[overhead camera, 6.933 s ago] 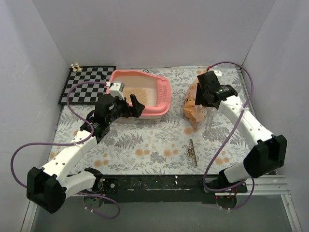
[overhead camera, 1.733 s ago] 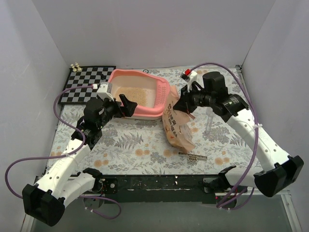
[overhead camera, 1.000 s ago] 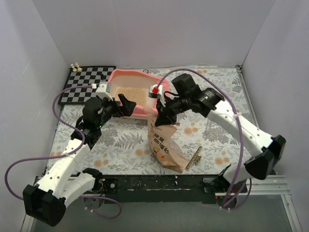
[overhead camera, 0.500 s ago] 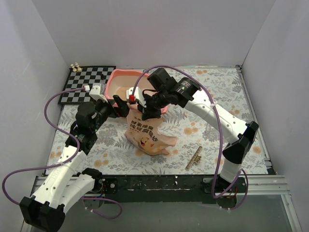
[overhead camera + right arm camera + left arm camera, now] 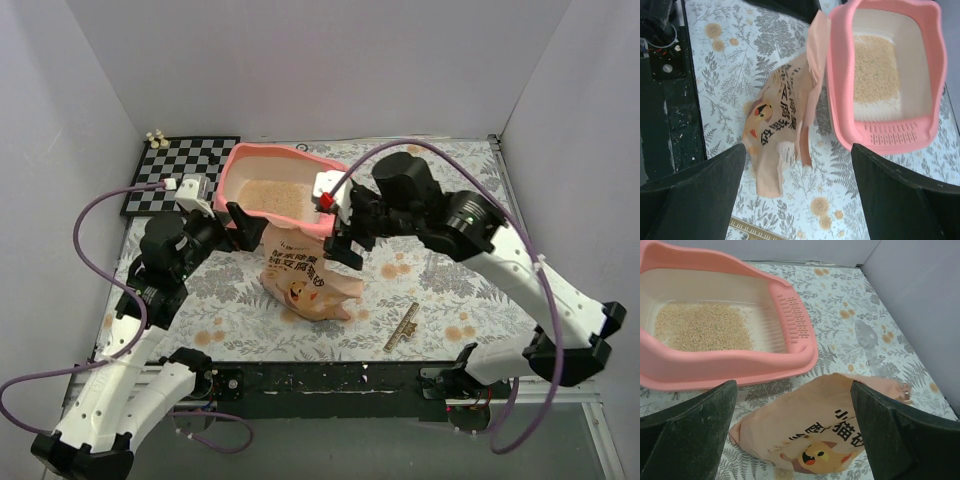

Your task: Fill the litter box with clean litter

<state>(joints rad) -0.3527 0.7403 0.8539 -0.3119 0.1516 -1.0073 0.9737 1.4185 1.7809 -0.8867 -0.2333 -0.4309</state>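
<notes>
The left pincer (image 5: pixel 243 228) and right pincer (image 5: pixel 345 232) gape apart, empty; bag (image 5: pixel 305 285) lies on worktop (image 5: pixel 450 290) beside box (image 5: pixel 285 155), probably staged to pour litter (image 5: pixel 275 197)

Place: robot lab test cell.
Walls: plain white panels (image 5: pixel 300 70) closing off left, far and right.
Table: floral cloth (image 5: pixel 450 290) laid as a staged surface.
Near edge: black mounting rail (image 5: pixel 330 378) with left arm (image 5: pixel 162 252) and right arm (image 5: pixel 520 270) bolted on, purple cables (image 5: pixel 84 225) looping loose.
Far left: checkerboard (image 5: pixel 185 165) beside the litter box (image 5: pixel 242 157).
</notes>
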